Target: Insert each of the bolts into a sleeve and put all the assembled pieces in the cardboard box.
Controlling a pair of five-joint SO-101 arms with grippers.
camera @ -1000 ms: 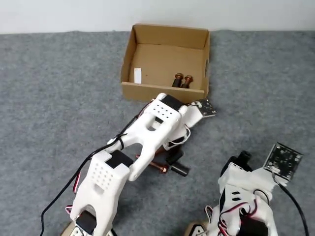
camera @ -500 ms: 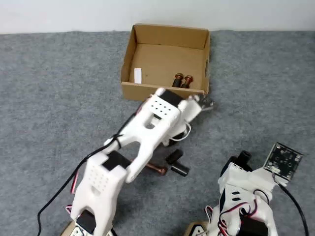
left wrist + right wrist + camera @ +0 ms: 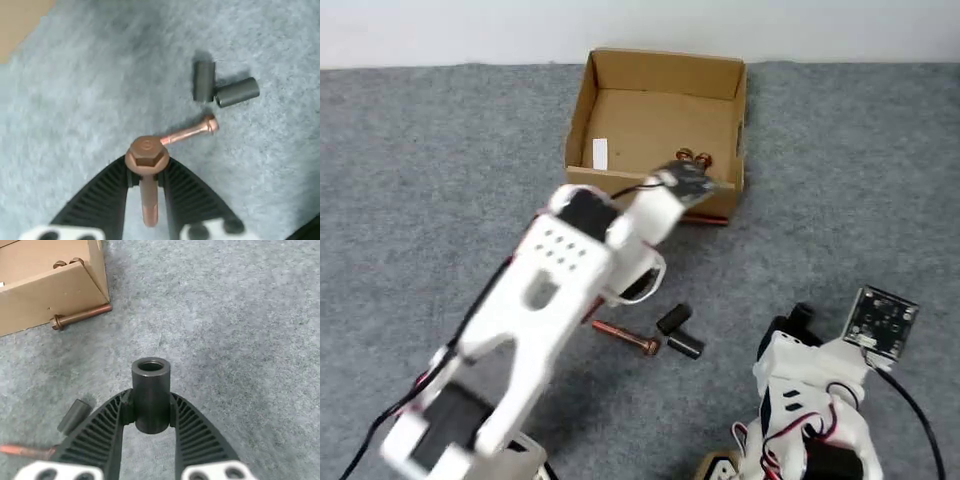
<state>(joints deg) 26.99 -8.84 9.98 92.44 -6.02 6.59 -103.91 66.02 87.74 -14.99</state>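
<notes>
On the grey tabletop (image 3: 410,230) the largest change is seen in the left arm (image 3: 550,290). Within the last second it has been lifted from low over the loose parts near the middle and swung toward the far edge. Its wrist is now seen over the front wall of the cardboard box (image 3: 610,186), which stands at the middle of that edge. The right arm (image 3: 810,400), at the near edge, has been shifted only slightly. From this it is judged that a bolt has been carried up so that it can be mated with a sleeve in the air, and that nothing has yet been joined. The left fingers (image 3: 176,181) are pinched on the held bolt (image 3: 147,156) just under its hexagonal head, with the shank running back between them. The right fingers (image 3: 184,421) are clamped around the held sleeve (image 3: 150,390), whose open bore stands out past the fingertips. Two assembled pieces (image 3: 692,158) are already laid in the box, by its front wall near the right corner. Left on the tabletop is a loose bolt (image 3: 625,337), with two loose sleeves (image 3: 674,320) just beside its head, well apart from both pairs of fingers. A further bolt (image 3: 80,316) is seen lying against the outside of the box's front wall.
</notes>
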